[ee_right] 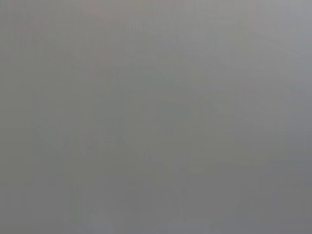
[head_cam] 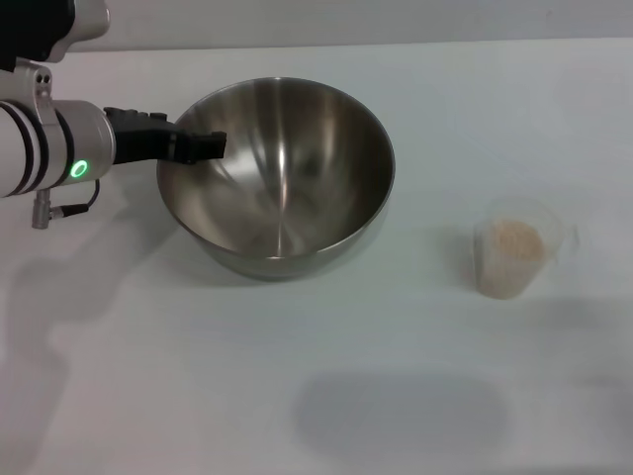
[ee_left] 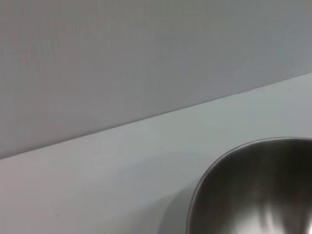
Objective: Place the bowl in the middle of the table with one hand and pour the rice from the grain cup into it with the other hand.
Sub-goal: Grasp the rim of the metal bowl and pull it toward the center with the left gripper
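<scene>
The steel bowl (head_cam: 282, 178) stands on the white table (head_cam: 316, 386), a little left of the middle and towards the back. It is empty. My left gripper (head_cam: 201, 146) comes in from the left and its black fingers sit across the bowl's left rim, closed on it. The bowl's rim also shows in the left wrist view (ee_left: 258, 190). The clear grain cup (head_cam: 516, 259) stands upright to the right of the bowl, apart from it, with pale rice (head_cam: 517, 240) inside. My right gripper is out of view; the right wrist view shows only plain grey.
The table's far edge (head_cam: 396, 42) runs along the back, with a grey wall (ee_left: 146, 58) behind it. A soft shadow (head_cam: 396, 411) lies on the table at the front.
</scene>
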Available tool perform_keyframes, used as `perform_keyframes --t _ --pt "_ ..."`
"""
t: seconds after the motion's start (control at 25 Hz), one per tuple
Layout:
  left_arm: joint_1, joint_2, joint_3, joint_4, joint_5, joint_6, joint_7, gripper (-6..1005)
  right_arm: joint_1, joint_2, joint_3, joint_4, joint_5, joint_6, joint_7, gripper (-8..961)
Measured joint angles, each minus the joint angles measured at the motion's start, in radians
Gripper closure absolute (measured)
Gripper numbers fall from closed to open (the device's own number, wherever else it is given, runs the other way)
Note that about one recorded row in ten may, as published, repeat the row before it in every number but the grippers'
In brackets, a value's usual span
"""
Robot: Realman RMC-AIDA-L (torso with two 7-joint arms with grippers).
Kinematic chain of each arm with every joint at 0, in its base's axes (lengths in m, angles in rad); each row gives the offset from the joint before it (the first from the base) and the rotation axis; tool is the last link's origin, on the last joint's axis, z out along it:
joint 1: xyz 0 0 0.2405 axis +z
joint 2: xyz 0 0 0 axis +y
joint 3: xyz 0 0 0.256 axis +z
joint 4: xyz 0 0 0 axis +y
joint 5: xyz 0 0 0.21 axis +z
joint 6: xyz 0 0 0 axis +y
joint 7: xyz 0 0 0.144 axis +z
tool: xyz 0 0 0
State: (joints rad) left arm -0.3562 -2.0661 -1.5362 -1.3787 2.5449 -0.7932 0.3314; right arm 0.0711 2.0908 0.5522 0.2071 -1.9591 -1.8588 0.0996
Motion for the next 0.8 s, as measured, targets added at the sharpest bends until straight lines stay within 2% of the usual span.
perform_keyframes --t 0.68,0.8 --pt "-0.014 -0.002 0.007 0.042 -0.006 0.011 0.000 188 -0.001 0.000 0.000 0.000 0.000 0.001 0.000 113" --pt "-0.017 -0.002 0.005 0.046 -0.007 0.011 -0.001 268 -0.001 0.000 0.000 0.000 0.000 0.001 0.000 113"
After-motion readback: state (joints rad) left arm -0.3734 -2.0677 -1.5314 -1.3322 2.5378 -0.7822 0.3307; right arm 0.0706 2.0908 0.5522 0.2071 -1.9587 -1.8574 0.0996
